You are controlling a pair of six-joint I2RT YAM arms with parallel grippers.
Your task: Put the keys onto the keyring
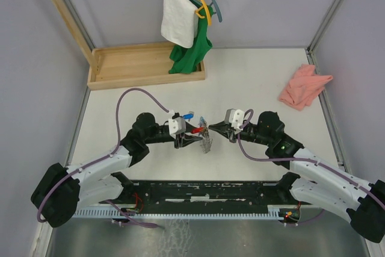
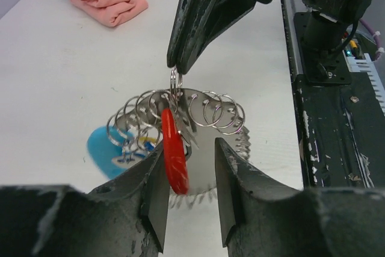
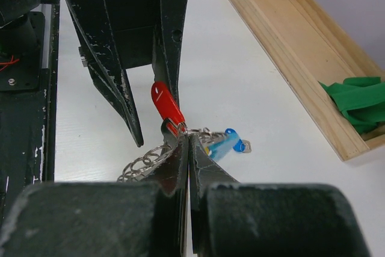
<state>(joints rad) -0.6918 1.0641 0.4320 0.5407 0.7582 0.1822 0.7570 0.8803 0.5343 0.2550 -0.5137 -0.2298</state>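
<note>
The right gripper [image 2: 175, 67] has its jaws clamped on the keyring [image 2: 175, 82]. The red key [image 2: 174, 148] seems threaded and hangs between the left gripper's [image 2: 189, 191] open jaws. The blue key [image 2: 105, 148], at eleven o'clock, looks threaded too.

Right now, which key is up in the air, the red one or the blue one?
Both. The red key hangs from the rings between the left tool's open fingers, and the blue key hangs from them too.

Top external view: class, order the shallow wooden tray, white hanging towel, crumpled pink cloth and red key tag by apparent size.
Largest: shallow wooden tray.
Next, unranked: white hanging towel and crumpled pink cloth look alike, and the towel hangs nearer the camera.
Smallest: red key tag.
</note>
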